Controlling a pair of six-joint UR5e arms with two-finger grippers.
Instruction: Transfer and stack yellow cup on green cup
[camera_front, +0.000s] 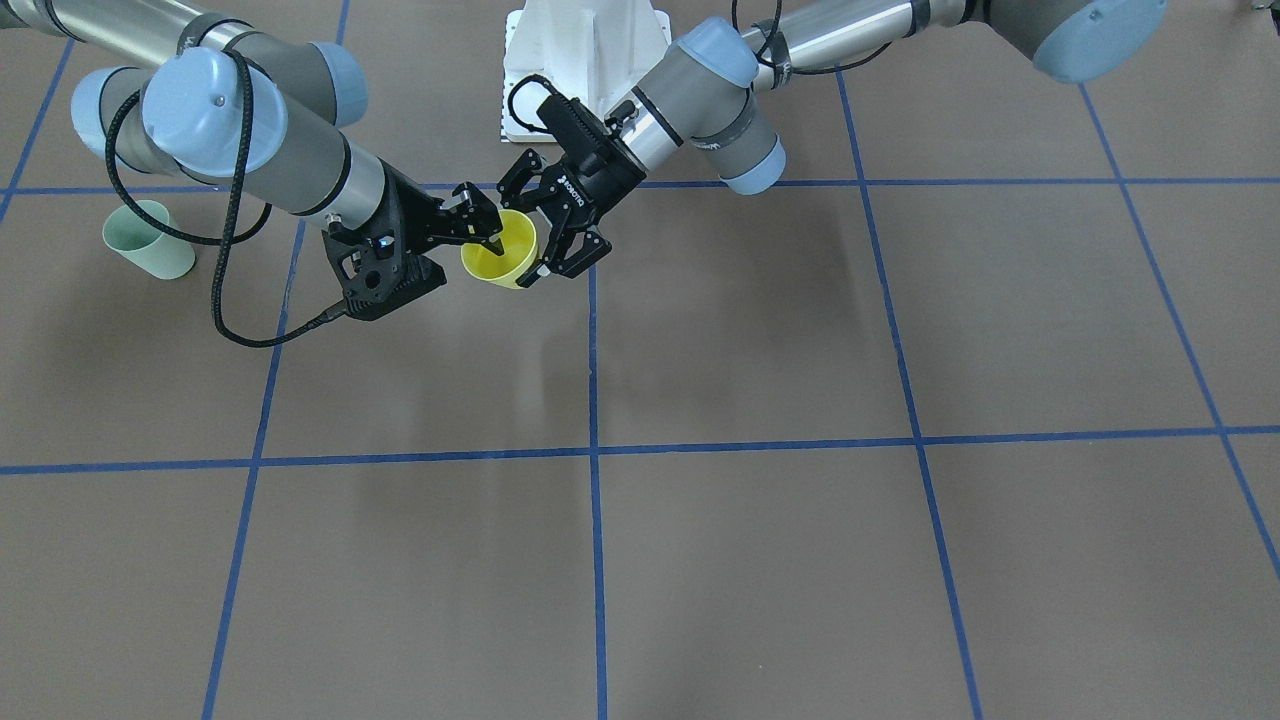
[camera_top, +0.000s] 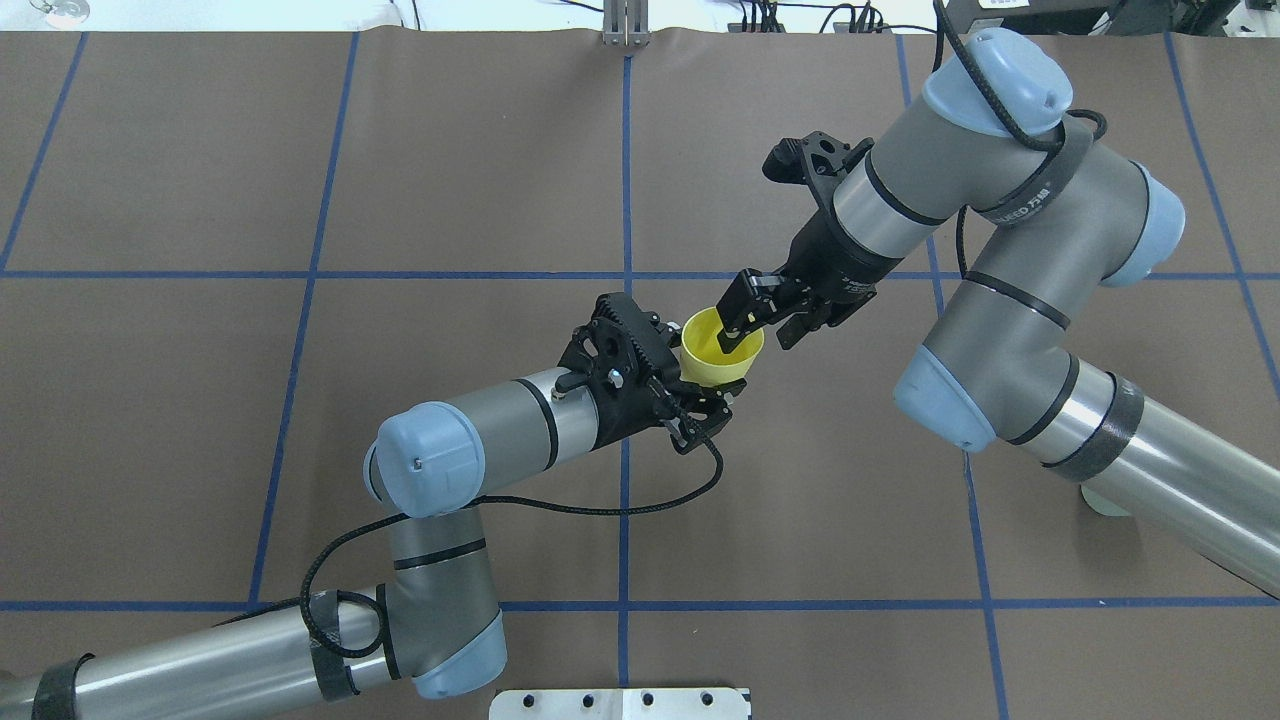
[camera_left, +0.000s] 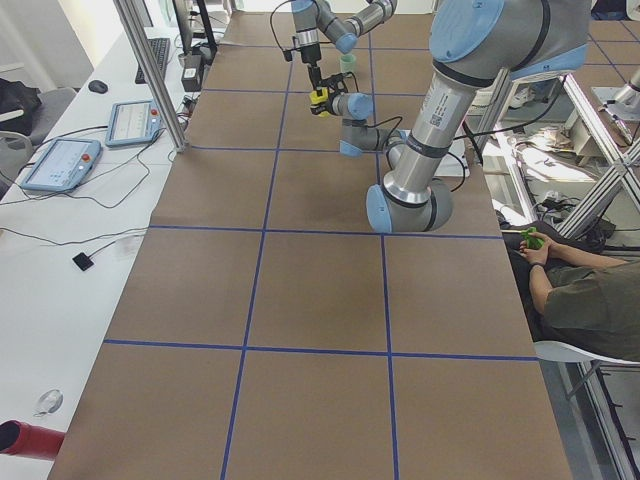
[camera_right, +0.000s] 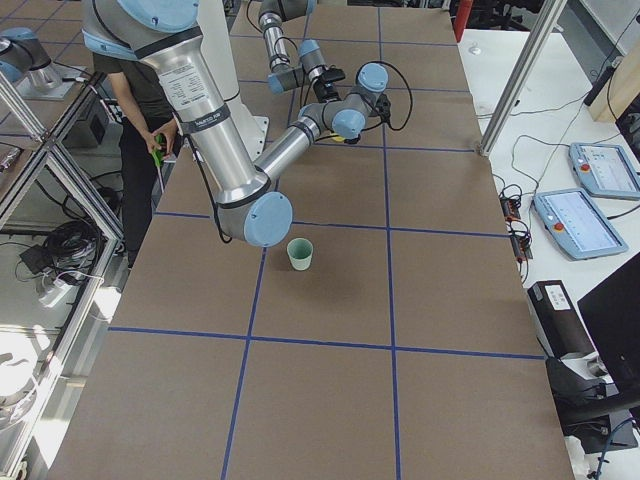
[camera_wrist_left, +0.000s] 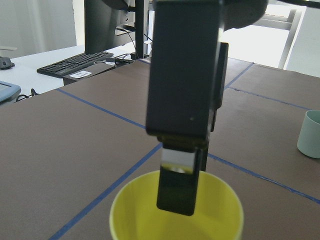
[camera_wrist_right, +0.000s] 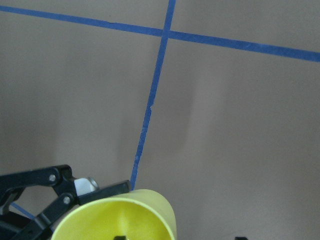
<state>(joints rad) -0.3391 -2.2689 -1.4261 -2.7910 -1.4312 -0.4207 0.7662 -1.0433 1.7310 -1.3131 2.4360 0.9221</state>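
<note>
The yellow cup (camera_front: 510, 252) is held in the air over the table's middle, mouth tilted up. My left gripper (camera_top: 698, 375) has its two fingers around the cup's body and is shut on it. My right gripper (camera_top: 762, 335) is open and straddles the cup's rim: one finger is inside the cup, the other outside. The right wrist view shows the cup's mouth (camera_wrist_right: 117, 217) at the bottom edge, and the left wrist view shows it (camera_wrist_left: 176, 220) with the right finger inside. The green cup (camera_front: 150, 240) stands upright on the table, apart on the right arm's side.
The brown table cover (camera_top: 300, 430) carries a grid of blue tape lines. The green cup also shows in the exterior right view (camera_right: 300, 253), beside the right arm's elbow. A person (camera_left: 580, 290) sits by the table's edge near the robot.
</note>
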